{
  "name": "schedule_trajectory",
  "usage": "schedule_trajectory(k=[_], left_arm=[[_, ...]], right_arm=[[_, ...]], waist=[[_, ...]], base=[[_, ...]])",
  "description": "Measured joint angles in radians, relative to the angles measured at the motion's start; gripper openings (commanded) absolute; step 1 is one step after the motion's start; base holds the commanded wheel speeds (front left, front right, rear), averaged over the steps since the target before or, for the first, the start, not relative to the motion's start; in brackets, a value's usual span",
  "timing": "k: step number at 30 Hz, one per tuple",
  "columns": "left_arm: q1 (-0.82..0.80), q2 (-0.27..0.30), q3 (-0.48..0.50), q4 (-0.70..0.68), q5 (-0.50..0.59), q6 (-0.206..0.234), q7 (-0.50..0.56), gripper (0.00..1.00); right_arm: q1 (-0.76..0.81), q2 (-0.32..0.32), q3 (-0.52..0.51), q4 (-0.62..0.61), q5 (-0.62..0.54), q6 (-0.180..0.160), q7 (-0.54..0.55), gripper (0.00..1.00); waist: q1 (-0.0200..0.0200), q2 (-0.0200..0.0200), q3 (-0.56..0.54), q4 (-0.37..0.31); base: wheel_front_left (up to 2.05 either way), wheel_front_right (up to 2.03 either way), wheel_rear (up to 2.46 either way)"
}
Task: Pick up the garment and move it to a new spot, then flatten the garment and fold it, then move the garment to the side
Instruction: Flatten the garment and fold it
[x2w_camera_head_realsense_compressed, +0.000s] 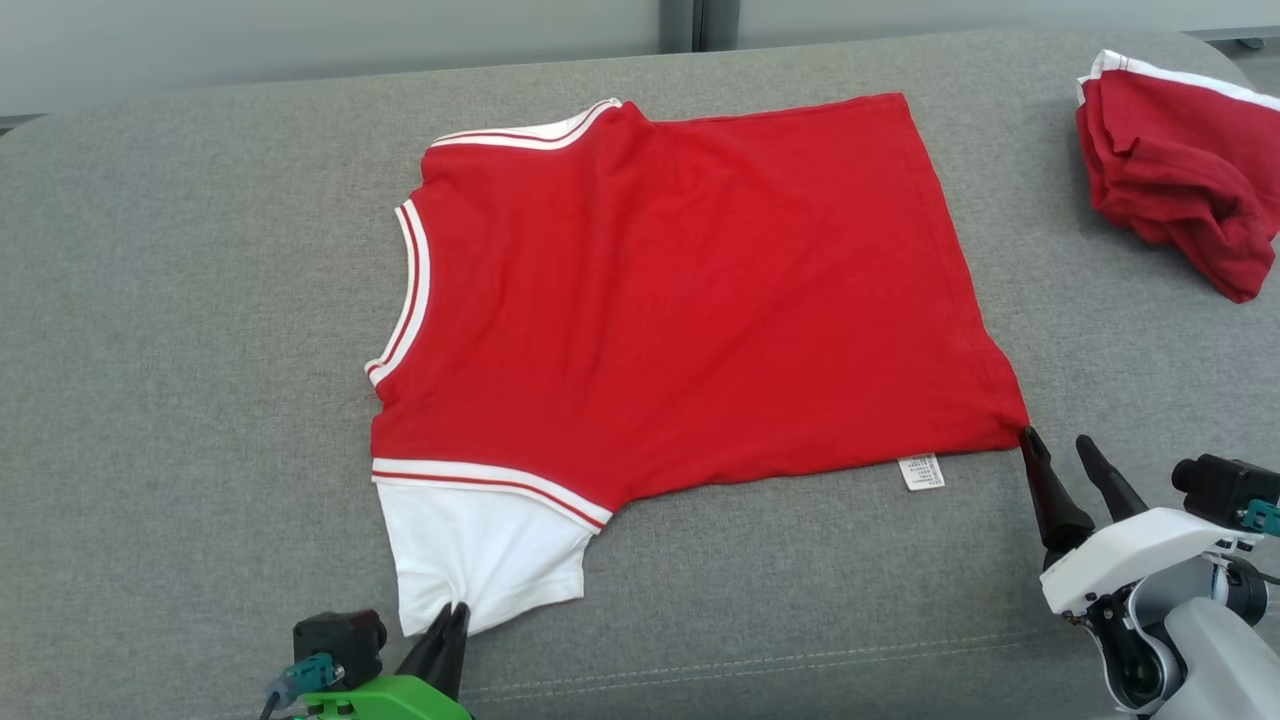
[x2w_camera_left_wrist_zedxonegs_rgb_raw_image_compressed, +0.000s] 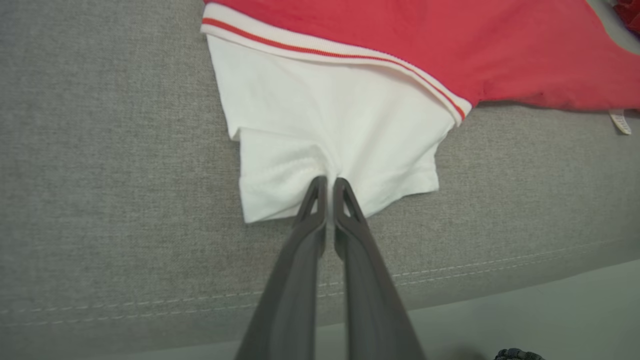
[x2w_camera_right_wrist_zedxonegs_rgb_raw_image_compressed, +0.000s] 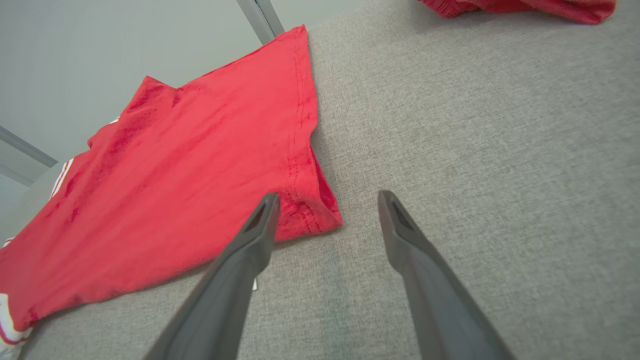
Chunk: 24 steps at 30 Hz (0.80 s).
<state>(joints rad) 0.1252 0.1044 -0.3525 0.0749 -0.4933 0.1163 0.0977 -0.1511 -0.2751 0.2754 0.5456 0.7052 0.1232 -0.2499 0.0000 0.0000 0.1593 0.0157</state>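
Nearest you, your left tool (x2w_camera_left_wrist_zedxonegs_rgb_raw_image_compressed: 330, 181) has its two dark fingers (x2w_camera_left_wrist_zedxonegs_rgb_raw_image_compressed: 300, 260) pressed together on the hem of a white sleeve (x2w_camera_left_wrist_zedxonegs_rgb_raw_image_compressed: 325, 115), and the cloth puckers around the tips. Below those fingers a stitched seam (x2w_camera_left_wrist_zedxonegs_rgb_raw_image_compressed: 150, 305) runs along the front edge of the grey cushion (x2w_camera_head_realsense_compressed: 180, 350).

The sleeve belongs to the garment (x2w_camera_head_realsense_compressed: 680, 290), a red shirt trimmed with white and red bands. It lies spread nearly flat on the cushion, stretching away ahead of both tools. Its banded neckline (x2w_camera_head_realsense_compressed: 410, 290) curves ahead of the left tool and slightly to that tool's left. A second banded edge (x2w_camera_head_realsense_compressed: 530, 130) shows at the garment's far side.

Your right tool (x2w_camera_head_realsense_compressed: 1054, 437) stands open at a moderate width and holds nothing. One fingertip meets the garment's near hem corner, though you cannot tell from these views whether it presses the cloth. The other fingertip sits apart over bare cushion. From the right wrist camera the hem corner lies just beside the inner face of the left-hand finger, with a faint ridge of folded cloth along the hem.

A small white label (x2w_camera_head_realsense_compressed: 921, 471) pokes out from under the hem between the two tools, nearer the right one. Well beyond the right tool and off to its right, a crumpled red cloth (x2w_camera_head_realsense_compressed: 1180, 170) with white trim lies apart from the garment.
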Motion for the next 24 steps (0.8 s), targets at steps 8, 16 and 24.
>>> schedule_trajectory(k=[8,16,24], left_arm=[[0.005,0.000,0.018,-0.028,0.010,0.003,0.007,0.00],[0.004,-0.002,0.018,-0.047,0.028,0.003,0.016,0.00],[0.004,-0.010,0.018,-0.053,0.040,0.003,0.025,0.00]], right_arm=[[-0.012,0.015,0.037,0.029,0.027,0.000,0.020,1.00],[-0.060,0.024,0.059,0.087,0.045,0.000,0.041,1.00],[-0.104,0.043,0.065,0.141,0.105,0.000,0.055,0.49]], waist=[[0.0000,0.0000,0.007,-0.002],[0.0000,0.0000,0.011,0.001],[0.0000,0.0000,0.016,0.011]], base=[[0.00,0.00,0.00],[0.00,0.00,0.00],[0.00,0.00,0.00]])
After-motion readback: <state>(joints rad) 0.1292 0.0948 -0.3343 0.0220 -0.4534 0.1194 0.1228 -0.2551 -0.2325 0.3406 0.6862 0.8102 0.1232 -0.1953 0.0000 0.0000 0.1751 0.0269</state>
